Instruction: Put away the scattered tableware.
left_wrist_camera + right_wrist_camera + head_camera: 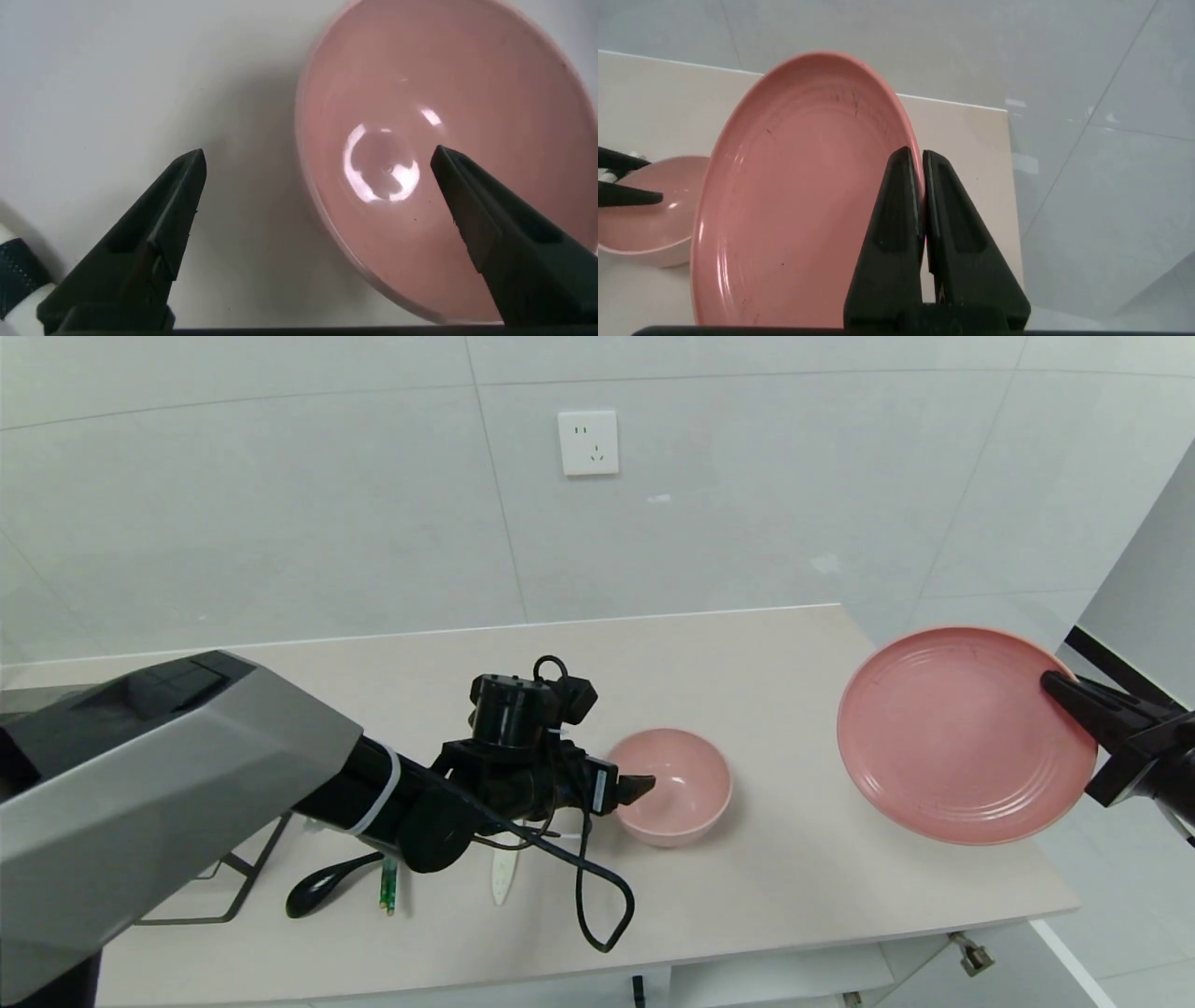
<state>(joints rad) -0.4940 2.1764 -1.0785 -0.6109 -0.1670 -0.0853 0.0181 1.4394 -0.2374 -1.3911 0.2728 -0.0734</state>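
Robot at the worktop (794, 887): the left end effector (318, 159) hangs over a pink bowl (674, 786) with its fingers spread wide. The bowl's near rim lies between them, with one finger over the bowl's hollow and the other over bare worktop just outside it. Whether either finger touches the bowl cannot be told.

The right end effector (916, 161) has its fingers pressed together on the rim of a pink plate (952, 737), pinching it. The plate is tilted, with its ridged face turned up and toward the camera, and it extends from the fingertips back toward the bowl.

Behind the left end effector, back under its wrist and arm, three things lie on the worktop: a black spoon (322, 887), a pair of green chopsticks (387, 889) and a white utensil (504, 873). A black cable (597, 905) loops down from the wrist beside them. The bowl and the plate are well apart.
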